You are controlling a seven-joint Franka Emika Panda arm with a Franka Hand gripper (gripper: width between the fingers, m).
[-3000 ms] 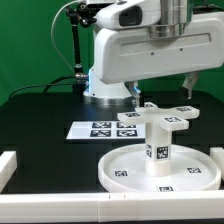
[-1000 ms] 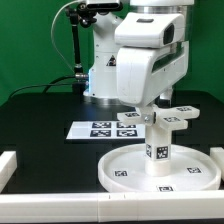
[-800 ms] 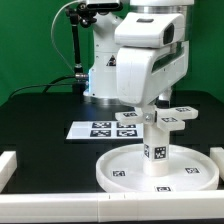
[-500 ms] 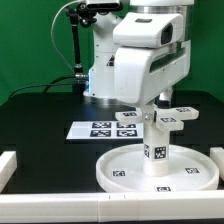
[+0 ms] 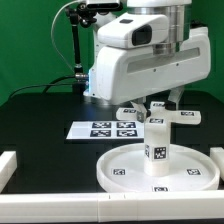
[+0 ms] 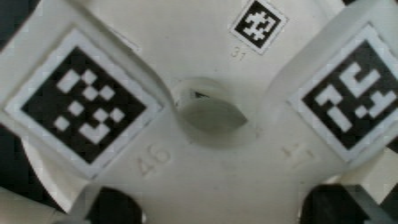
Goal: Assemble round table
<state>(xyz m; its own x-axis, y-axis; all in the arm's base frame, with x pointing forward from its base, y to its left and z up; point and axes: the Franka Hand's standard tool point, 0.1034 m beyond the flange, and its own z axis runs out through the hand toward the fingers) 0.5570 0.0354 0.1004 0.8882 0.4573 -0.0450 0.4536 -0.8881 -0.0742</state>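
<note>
Foot [image 5: 160,112] sitting on top of the leg [image 5: 156,147], right of centre in the exterior view, cross arms sticking out flat with tags up. Leg standing upright in the middle of the disc [image 5: 130,160], lower right of the frame. Marker board [image 5: 103,130] lying flat on the black table [image 5: 40,125], just beyond the disc's rim toward the exterior view's left.

Gripper [image 6: 217,203] parked right at the foot. Wrist view filled with the hub and the leg showing below between two arms, tagged arms spreading out around it, two dark fingertips [image 6: 114,205] poking in at the bottom edge of that picture. Looks closed on the hub, but only the tips in frame, so can't say for sure. In the exterior view the arm's big white body covers the fingers only partly.

Probably mid-way through screwing the foot down, or about to regrip it. Can't tell how deep the thread is seated.

Stuff that could go sideways:
- Closing off-centre on the hub, so the foot tilts and cross-threads.
- Pushing down crooked, tipping the leg in the disc.
- Twisting hard with nothing pinning the disc, so the whole stack spins or slides instead of tightening.
</note>
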